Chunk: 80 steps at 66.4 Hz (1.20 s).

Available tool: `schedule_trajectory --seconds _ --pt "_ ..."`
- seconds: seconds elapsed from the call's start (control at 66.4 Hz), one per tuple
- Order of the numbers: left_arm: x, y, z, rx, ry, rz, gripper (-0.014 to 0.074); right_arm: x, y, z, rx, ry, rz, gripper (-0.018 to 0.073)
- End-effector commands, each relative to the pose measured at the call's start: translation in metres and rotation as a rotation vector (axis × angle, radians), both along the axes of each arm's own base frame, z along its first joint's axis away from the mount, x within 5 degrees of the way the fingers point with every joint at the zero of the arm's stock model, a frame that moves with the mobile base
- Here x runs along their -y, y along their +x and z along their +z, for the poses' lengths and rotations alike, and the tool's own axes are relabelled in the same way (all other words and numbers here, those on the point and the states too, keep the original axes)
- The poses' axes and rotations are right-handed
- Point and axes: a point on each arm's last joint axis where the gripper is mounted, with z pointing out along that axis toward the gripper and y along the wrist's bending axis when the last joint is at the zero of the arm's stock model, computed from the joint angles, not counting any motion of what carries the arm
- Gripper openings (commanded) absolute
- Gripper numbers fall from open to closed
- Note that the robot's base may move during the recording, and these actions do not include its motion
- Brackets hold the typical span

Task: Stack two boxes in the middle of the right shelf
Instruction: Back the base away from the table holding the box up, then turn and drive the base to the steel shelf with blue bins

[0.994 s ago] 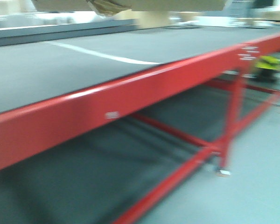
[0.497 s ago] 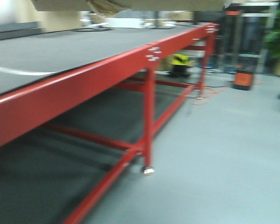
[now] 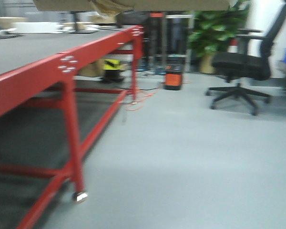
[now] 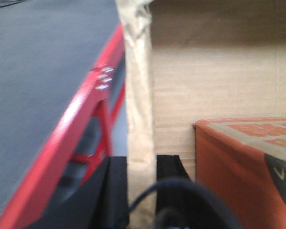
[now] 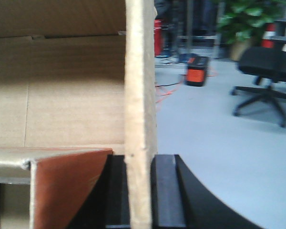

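Observation:
The wide tan cardboard box (image 4: pixel 214 81) is open-topped and held between both arms; its underside shows along the top edge of the front view (image 3: pixel 133 4). My left gripper (image 4: pixel 142 164) is shut on the box's left wall (image 4: pixel 138 95). My right gripper (image 5: pixel 139 160) is shut on its right wall (image 5: pixel 139 86). A smaller orange-brown printed box (image 4: pixel 238 162) lies inside it, also showing in the right wrist view (image 5: pixel 66 186). The stainless-steel shelf just shows at the right edge of the front view.
A long red-framed table (image 3: pixel 62 67) with a dark grey top runs along the left. A black office chair (image 3: pixel 243 67), a green plant (image 3: pixel 214 28) and an orange device (image 3: pixel 173 78) stand ahead on the grey floor (image 3: pixel 181 157).
The front view has swung right along the red table. The table has slid to the left, and the chair, plant and open floor have come into view. The box stays held.

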Motion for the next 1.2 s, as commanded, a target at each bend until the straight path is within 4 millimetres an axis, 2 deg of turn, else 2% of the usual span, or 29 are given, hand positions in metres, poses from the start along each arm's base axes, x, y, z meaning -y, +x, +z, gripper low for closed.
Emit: schedule_trajectory --seconds 0.0,1.19 --pt "-0.0042 -0.0029 0.0089 0.052 0.001 0.002 -0.0111 -0.0005 -0.0066 0.0174 0.111 0.007 0.043 -0.0168" --pt "-0.0042 -0.0029 0.0089 0.052 0.001 0.002 -0.0111 -0.0005 -0.0066 0.0174 0.111 0.007 0.043 -0.0168"
